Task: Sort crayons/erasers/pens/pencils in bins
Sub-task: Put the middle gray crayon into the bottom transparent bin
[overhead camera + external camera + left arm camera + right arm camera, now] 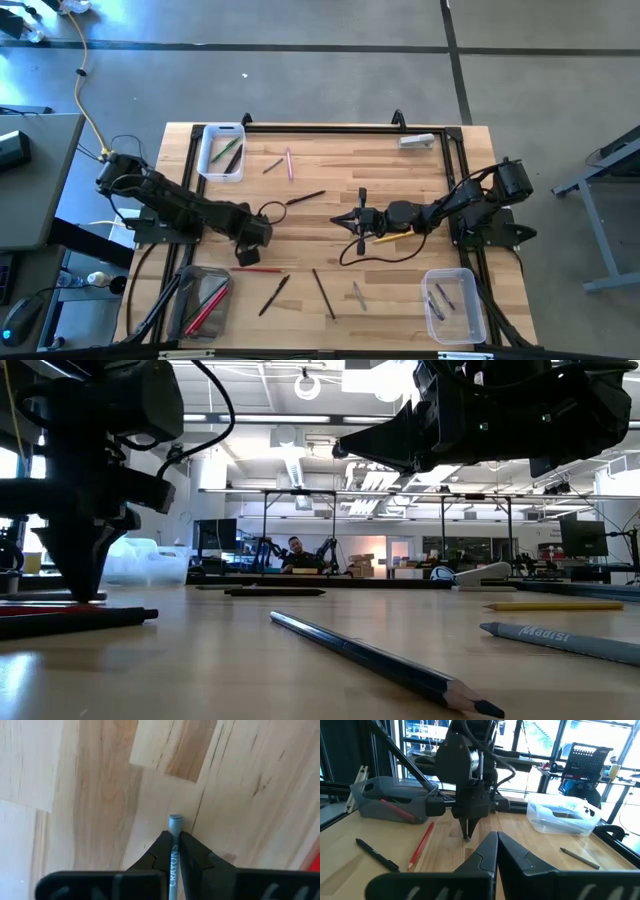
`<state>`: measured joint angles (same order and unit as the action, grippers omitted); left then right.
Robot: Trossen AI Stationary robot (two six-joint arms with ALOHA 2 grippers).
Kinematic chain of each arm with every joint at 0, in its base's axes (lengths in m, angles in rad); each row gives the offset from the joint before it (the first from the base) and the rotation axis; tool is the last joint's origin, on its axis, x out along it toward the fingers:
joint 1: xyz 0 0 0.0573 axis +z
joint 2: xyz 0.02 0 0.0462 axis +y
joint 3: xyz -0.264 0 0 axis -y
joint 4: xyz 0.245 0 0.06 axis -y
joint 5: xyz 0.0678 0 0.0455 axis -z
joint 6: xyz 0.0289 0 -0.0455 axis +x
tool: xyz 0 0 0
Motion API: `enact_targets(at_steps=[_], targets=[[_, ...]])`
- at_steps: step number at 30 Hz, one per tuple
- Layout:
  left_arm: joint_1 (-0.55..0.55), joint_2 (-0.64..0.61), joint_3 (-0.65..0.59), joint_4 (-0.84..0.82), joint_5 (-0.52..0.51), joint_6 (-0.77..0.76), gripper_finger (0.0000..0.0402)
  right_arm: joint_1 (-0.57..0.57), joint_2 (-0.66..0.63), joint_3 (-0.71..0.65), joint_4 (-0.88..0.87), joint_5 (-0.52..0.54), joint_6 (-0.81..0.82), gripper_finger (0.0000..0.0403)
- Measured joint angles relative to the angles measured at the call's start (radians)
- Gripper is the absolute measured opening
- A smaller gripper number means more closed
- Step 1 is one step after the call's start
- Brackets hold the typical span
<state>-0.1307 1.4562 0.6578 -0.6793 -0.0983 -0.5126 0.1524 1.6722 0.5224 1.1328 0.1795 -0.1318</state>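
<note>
My left gripper (248, 252) points down at the tabletop near the table's left side, shut on a grey-blue crayon (174, 827). It also shows in the right wrist view (468, 834) and the low view (85, 585). My right gripper (350, 222) hangs level over the table's middle, shut with nothing in it (496, 842). Loose sticks lie flat on the wood: a red pencil (262, 269), a black pen (275, 293), a dark pencil (322, 293), a pink stick (290, 165). Three bins stand at the far left (222, 150), near left (200, 300) and near right (455, 305). My left gripper pinches the grey-blue crayon between its two fingers, which come from above and lie across it. One end of the crayon (175, 821) sticks out past the fingertips (161, 845), and its printed label runs back between them. The fingertips stand down at the tabletop.
A yellow pencil (385, 238) lies under my right arm. A grey crayon (358, 293) lies near the front, and a grey flat piece (417, 141) sits at the far right. The near left bin holds red sticks. A black frame rail (320, 128) runs along the far edge.
</note>
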Motion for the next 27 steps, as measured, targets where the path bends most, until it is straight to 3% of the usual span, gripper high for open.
enact_targets(at_steps=[9, 14, 17, 27], targets=[[0.0, -0.132, 0.005, 0.081, -0.026, -0.058, 0.0002, 0.0, 0.0, 0.0, -0.015, 0.0, 0.004, 0.0], [0.009, -0.187, 0.005, 0.211, -0.067, -0.06, 0.0001, -0.008, 0.0, 0.0, -0.056, -0.032, 0.076, 0.0], [0.028, -0.199, 0.005, 0.331, -0.079, -0.042, 0.0001, -0.02, 0.01, 0.0, -0.05, -0.084, 0.169, 0.0], [0.147, -0.199, 0.005, 0.848, 0.006, 0.067, 0.0, -0.022, 0.052, 0.0, 0.05, -0.086, 0.373, 0.0005]])
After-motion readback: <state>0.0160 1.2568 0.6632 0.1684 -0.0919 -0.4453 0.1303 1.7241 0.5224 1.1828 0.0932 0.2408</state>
